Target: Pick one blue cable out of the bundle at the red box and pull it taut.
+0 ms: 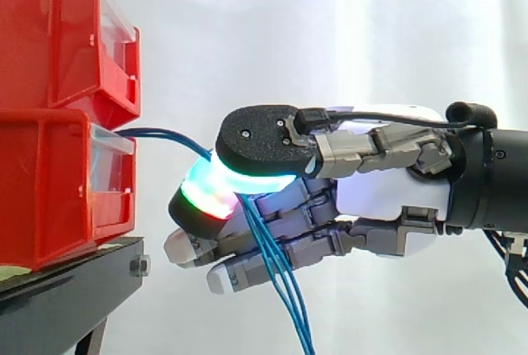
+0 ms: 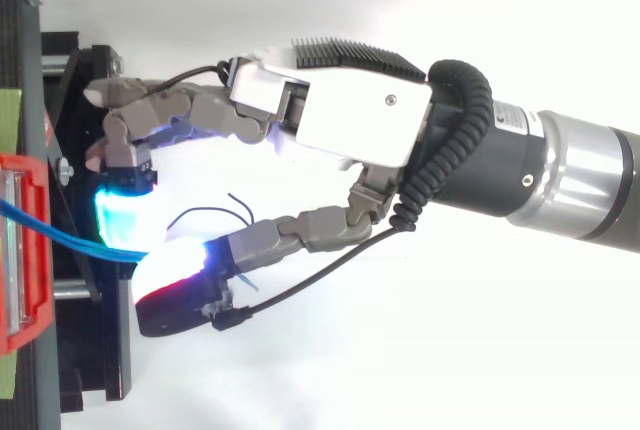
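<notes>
My fingers [image 1: 198,202] pinch the thin blue cables [image 1: 165,132] near the red bin [image 1: 66,182]; they look limp, light and slick, so a firm hold close to the bin suits.

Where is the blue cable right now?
The blue cable leaves the lower red bin at the side view's left, runs right into the hand's pinching pads, then hangs below them.

Level side close-up, overhead close-up, shared hand [image 1: 388,194]
</notes>
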Tool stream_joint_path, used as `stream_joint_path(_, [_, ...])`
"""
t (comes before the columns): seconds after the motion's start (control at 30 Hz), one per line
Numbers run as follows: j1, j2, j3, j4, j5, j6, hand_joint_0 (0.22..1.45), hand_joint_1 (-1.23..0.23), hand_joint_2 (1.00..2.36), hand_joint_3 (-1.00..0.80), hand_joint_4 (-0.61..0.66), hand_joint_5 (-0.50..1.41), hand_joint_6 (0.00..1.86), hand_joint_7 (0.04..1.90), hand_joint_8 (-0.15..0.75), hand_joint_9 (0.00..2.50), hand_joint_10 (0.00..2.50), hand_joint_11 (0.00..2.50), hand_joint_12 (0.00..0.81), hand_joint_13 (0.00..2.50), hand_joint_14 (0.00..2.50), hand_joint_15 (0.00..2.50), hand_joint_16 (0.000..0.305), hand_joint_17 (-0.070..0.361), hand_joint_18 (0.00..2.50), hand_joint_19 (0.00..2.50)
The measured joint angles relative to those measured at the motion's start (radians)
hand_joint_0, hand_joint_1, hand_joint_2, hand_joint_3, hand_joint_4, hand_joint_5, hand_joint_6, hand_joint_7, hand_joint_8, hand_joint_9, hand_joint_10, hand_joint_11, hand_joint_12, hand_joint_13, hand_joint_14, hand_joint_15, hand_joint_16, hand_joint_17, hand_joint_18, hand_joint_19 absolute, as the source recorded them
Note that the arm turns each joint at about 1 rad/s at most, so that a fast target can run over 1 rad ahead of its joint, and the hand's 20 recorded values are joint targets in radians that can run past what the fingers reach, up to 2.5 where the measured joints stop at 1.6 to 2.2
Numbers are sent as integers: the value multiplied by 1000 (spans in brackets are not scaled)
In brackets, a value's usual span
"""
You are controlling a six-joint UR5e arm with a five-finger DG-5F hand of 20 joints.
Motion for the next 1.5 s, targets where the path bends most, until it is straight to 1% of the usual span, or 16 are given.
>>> stream_joint_path(0.3, [0, 0, 0, -5, 4, 2, 584, -853, 1030, -35, 177, -143, 857, 1368, 412, 637, 9, 380, 472, 394, 1, 61, 73, 163, 542, 137])
stream_joint_path(0.43, [0, 1, 0, -16, 4, 16, 585, -850, 1029, -39, 170, -143, 857, 1364, 409, 669, 9, 392, 475, 411, 2, 65, 72, 162, 553, 143])
stream_joint_path(0.5, [2, 1, -1, -30, 3, 35, 585, -849, 1029, -39, 169, -142, 856, 1362, 408, 672, 11, 400, 475, 421, 0, 74, 72, 162, 560, 152])
stream_joint_path(0.57, [3, 1, 0, -49, 1, 69, 583, -847, 1029, -39, 171, -142, 856, 1367, 409, 685, 9, 409, 475, 426, 0, 70, 72, 161, 564, 153])
stream_joint_path(0.7, [7, 1, 0, -93, 0, 158, 584, -845, 1028, -44, 169, -143, 855, 1367, 410, 753, 13, 464, 475, 449, 2, 75, 71, 160, 581, 160])
stream_joint_path(0.77, [9, 2, 0, -115, -1, 209, 583, -843, 1028, -45, 169, -143, 856, 1364, 410, 775, 11, 519, 473, 453, 2, 80, 71, 159, 584, 161])
stream_joint_path(0.83, [11, 4, 0, -138, -2, 253, 585, -839, 1028, -59, 166, -144, 856, 1361, 414, 829, 13, 635, 473, 463, 4, 94, 71, 159, 590, 167])
stream_joint_path(0.87, [12, 7, 0, -148, -3, 268, 585, -839, 1028, -57, 163, -144, 856, 1351, 411, 829, 15, 645, 473, 465, 2, 96, 71, 159, 593, 166])
stream_joint_path(0.93, [14, 14, 0, -171, -5, 289, 587, -838, 1027, -66, 159, -145, 856, 1348, 411, 872, 16, 783, 476, 479, 3, 107, 70, 158, 598, 164])
stream_joint_path(0.97, [15, 18, 0, -182, -5, 294, 587, -838, 1027, -66, 159, -145, 856, 1348, 411, 891, 16, 817, 478, 485, 3, 114, 70, 158, 598, 174])
stream_joint_path(1.03, [17, 28, 0, -207, -5, 300, 590, -836, 1027, -75, 150, -146, 855, 1346, 414, 980, 15, 1079, 480, 515, 3, 128, 70, 157, 605, 178])
stream_joint_path(1.1, [19, 36, 0, -228, -4, 302, 591, -836, 1027, -77, 146, -146, 854, 1349, 410, 1019, 14, 1167, 478, 525, 4, 149, 70, 157, 612, 180])
stream_joint_path(1.13, [19, 41, 0, -242, -5, 302, 591, -835, 1028, -76, 145, -147, 854, 1343, 405, 1060, 13, 1267, 482, 543, 4, 161, 70, 157, 616, 179])
stream_joint_path(1.3, [20, 49, 0, -274, -7, 306, 593, -836, 1028, -83, 135, -148, 855, 1333, 387, 1111, 9, 1475, 480, 572, 5, 189, 69, 156, 627, 194])
stream_joint_path(1.5, [20, 55, -1, -281, -8, 305, 596, -840, 1028, -86, 130, -149, 854, 1327, 382, 1121, 4, 1566, 482, 581, 5, 199, 69, 155, 634, 200])
